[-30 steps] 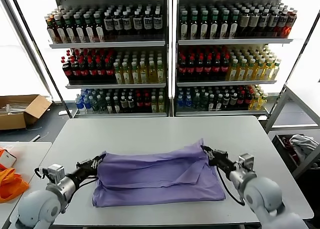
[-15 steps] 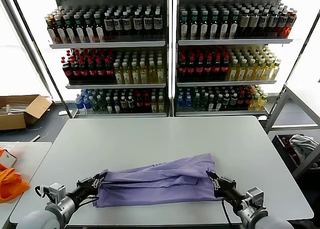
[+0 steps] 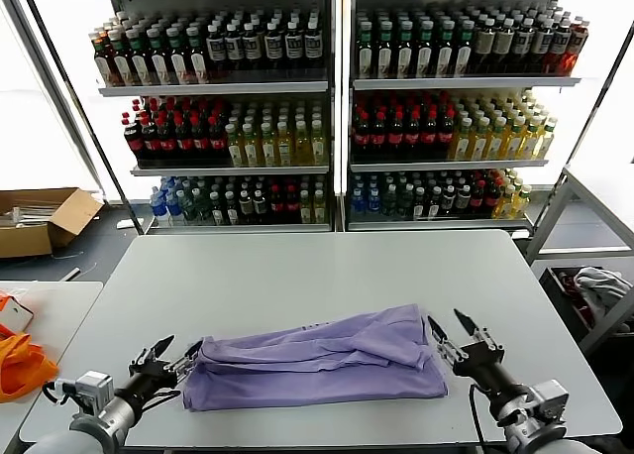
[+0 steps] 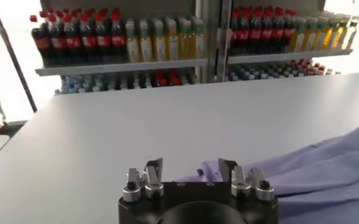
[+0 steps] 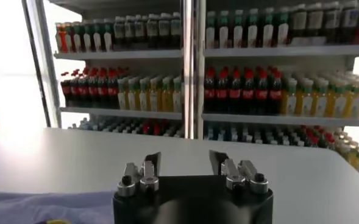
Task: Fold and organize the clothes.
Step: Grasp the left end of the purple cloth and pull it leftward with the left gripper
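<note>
- The purple T-shirt (image 3: 322, 360) lies folded into a long band across the near part of the grey table (image 3: 317, 266), its length running from the robot's left to its right.
- Its upper layer is rumpled, with a ridge of folds along the far edge and a flatter layer beneath at the near edge.
- The left gripper (image 3: 161, 354) sits low at the near left of the table, just beside the shirt's left end; its fingers are spread apart and hold nothing.
- In the left wrist view the same gripper (image 4: 191, 171) shows a clear gap between its fingers, with the shirt (image 4: 325, 170) just beyond them.
- The right gripper (image 3: 451, 332) is just off the shirt's right end, its fingers parted and empty.
- The right wrist view shows that gripper (image 5: 184, 163) open above the bare table, with a strip of shirt (image 5: 45, 207) to one side.
- Shelves of bottles (image 3: 327, 107) stand behind the table.
</note>
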Robot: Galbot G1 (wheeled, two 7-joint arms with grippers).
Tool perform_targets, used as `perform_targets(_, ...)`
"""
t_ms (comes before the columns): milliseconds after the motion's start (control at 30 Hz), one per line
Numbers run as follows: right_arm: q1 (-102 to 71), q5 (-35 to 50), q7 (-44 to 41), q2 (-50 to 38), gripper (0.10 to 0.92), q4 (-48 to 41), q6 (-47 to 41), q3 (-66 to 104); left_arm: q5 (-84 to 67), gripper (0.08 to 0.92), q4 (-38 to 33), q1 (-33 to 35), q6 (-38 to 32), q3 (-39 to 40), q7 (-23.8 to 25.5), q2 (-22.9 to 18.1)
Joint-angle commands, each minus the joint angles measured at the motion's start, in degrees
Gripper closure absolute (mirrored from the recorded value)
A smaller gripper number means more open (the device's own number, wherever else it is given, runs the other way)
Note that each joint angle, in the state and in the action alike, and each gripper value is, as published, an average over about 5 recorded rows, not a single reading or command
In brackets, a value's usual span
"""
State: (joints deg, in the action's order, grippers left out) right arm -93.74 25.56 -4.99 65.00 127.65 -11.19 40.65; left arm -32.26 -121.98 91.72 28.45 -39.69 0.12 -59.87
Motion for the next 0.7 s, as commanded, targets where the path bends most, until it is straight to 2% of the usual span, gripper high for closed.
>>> perform_targets(33, -4.5, -2.6, -0.1, 4.4, 0.299, 0.0, 10.9, 4.2, -0.7, 0.328, -3.0, 4.5, -6.5, 5.7, -16.6, -13.0)
perform_targets(133, -7.1, -2.3, 0.0, 5.5, 0.231, 0.8, 11.7, 3.8, 0.3, 0.245, -2.3, 4.1, -6.7, 8.0, -18.9, -15.2)
perform_targets(233, -9.4, -1.9, 0.1, 6.5, 0.207, 1.6, 12.2, 3.0, 0.8, 0.192, -1.1, 2.3, -6.7, 10.0, -21.0, -16.4)
perform_targets(467, -11.6, -2.4, -0.1, 7.1, 0.202, 1.5, 14.0, 2.9, 2.1, 0.177, 3.1, -3.0, -5.8, 14.0, -24.9, -18.1)
perform_targets(700, -11.7, -1.8, 0.0, 5.9, 0.203, 1.3, 14.6, 3.0, 2.5, 0.177, 5.0, -3.6, -4.3, 16.3, -25.9, -18.6)
